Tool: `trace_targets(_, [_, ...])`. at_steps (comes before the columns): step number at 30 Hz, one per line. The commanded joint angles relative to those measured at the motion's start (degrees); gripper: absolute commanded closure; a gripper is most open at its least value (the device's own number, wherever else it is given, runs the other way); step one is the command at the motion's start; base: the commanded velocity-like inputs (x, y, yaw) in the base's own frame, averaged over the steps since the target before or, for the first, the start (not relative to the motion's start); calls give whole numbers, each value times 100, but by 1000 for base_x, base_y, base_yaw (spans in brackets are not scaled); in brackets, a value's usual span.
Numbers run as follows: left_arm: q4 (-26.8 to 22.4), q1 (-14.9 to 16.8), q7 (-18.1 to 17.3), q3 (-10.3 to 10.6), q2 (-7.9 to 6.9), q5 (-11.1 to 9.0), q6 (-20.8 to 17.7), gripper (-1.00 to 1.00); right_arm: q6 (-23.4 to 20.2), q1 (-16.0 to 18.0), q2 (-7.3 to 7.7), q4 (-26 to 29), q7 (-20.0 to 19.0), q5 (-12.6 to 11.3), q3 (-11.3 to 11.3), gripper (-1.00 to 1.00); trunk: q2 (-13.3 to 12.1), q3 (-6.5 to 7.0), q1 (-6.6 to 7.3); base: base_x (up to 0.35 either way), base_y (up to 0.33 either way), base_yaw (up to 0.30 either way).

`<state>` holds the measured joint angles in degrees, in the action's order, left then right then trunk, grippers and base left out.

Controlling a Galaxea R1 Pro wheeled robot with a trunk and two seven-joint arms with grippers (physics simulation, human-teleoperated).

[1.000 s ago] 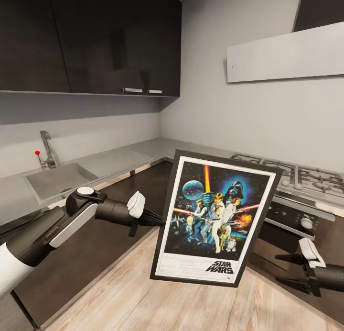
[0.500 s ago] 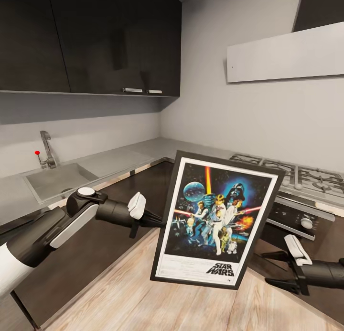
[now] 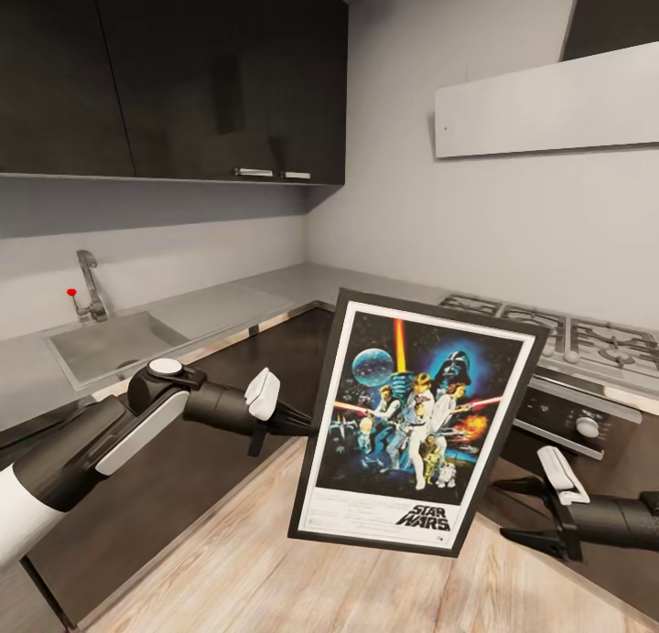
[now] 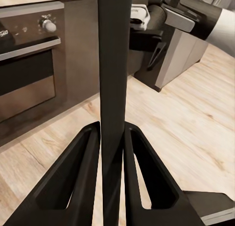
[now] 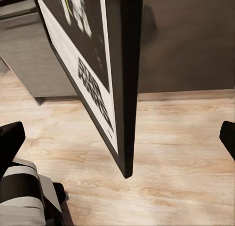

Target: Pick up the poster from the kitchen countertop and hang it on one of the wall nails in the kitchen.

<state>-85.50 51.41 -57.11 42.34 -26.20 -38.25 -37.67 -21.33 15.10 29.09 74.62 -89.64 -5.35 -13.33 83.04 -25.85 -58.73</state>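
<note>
The Star Wars poster hangs upright over the wooden floor, tilted a little to the right, facing the head camera. My left gripper is shut on the poster's left edge. In the left wrist view both fingers press the thin black frame between them. My right gripper stands open low at the right, just off the poster's lower right corner and apart from it. In the right wrist view the poster's edge hangs between the spread fingertips. The grey countertop runs along the left wall.
A sunken sink with a tap sits in the worktop at left. The gas hob and oven front are at right. Dark wall cabinets hang above, and a grey hood panel is on the right wall.
My right gripper has slid left and slightly up toward the poster's lower right corner. The poster and left arm have barely shifted.
</note>
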Motion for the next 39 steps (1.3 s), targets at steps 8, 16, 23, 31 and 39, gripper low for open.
trace_targets(8, [-1, 9, 8, 17, -1, -50, -31, 100, -56, 86, -158, -1, -8, -6, 105, -100, 4, -7, 0, 0, 0, 0])
trace_targets(16, [-8, 7, 7, 19, 1, -55, -32, 100, -56, 199, -245, -8, -1, -2, 279, -100, 4, -7, 0, 0, 0, 0])
trace_targets(23, [-10, 7, 7, 20, 1, -59, -33, 100, -54, 211, -309, -9, 1, -2, 295, -100, 4, -7, 0, 0, 0, 0])
trace_targets(31, [-10, 8, 7, 20, 1, -60, -38, 100, -47, 212, -316, -13, 8, -2, 296, 100, 4, -7, 0, 0, 0, 0])
trace_targets(39, [-3, 8, 7, 13, 1, -60, -39, 100, -44, 212, -317, -12, 7, -2, 296, 100, 4, -7, 0, 0, 0, 0])
